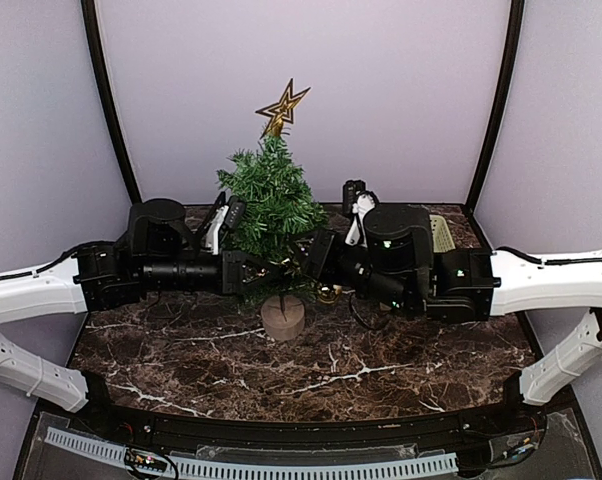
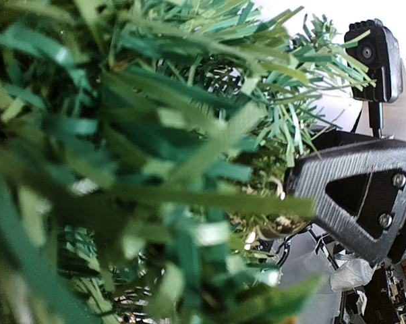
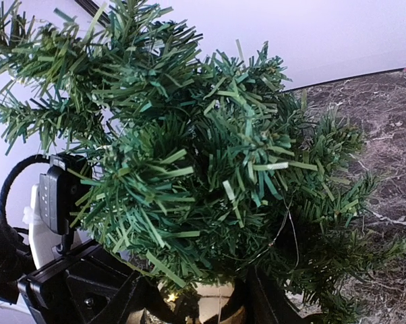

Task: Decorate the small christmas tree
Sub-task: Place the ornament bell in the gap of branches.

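The small christmas tree [image 1: 271,195] stands at the middle back of the table on its round tan base [image 1: 283,317], with a gold star [image 1: 283,105] on top. My right gripper [image 1: 319,268] reaches into the lower branches from the right. In the right wrist view its fingers [image 3: 270,305] grip a gold bauble [image 3: 213,309], whose thin wire loop [image 3: 292,233] lies among the needles [image 3: 210,155]. My left gripper [image 1: 249,272] is pushed into the lower branches from the left. In the left wrist view branches [image 2: 156,169] hide its fingers.
The table top is dark marble [image 1: 311,375], with purple walls close behind and on both sides. A beige ridged object [image 1: 441,233] lies at the back right. The right arm's gripper body [image 2: 355,196] is close to the left wrist camera.
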You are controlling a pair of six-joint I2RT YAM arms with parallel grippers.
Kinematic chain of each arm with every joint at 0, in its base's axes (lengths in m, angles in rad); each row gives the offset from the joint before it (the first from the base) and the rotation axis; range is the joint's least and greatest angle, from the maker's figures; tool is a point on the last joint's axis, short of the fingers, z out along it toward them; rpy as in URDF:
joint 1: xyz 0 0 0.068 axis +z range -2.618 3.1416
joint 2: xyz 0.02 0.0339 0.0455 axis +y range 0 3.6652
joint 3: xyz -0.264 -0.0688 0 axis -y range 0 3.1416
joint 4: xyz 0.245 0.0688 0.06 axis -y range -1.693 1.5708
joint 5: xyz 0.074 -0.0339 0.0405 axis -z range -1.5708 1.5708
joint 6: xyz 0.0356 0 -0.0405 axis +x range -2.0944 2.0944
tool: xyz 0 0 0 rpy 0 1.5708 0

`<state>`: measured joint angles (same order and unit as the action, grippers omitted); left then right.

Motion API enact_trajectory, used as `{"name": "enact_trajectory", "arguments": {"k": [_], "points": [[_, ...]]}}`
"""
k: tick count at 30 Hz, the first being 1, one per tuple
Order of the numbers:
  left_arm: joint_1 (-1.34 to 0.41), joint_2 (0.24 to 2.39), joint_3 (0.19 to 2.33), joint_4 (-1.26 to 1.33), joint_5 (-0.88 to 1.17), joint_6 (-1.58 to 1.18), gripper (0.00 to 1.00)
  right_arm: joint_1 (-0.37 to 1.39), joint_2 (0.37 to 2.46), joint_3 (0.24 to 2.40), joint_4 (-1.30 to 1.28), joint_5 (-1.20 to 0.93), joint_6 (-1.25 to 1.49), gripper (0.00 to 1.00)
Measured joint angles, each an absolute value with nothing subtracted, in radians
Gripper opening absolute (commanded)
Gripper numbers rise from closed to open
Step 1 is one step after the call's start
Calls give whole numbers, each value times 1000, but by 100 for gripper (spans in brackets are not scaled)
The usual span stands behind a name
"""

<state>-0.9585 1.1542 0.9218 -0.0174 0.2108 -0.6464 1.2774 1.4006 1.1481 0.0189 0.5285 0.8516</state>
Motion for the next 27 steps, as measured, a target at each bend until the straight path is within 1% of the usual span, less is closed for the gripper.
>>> {"name": "enact_trajectory", "arguments": {"k": [12, 27], "points": [[-951, 1180, 929, -8, 268, -655, 0, 1230, 1386, 1105, 76, 506, 923, 33], [-951, 1138, 928, 12, 279, -620, 0, 1216, 1351, 1030, 197, 383, 921, 31]]}}
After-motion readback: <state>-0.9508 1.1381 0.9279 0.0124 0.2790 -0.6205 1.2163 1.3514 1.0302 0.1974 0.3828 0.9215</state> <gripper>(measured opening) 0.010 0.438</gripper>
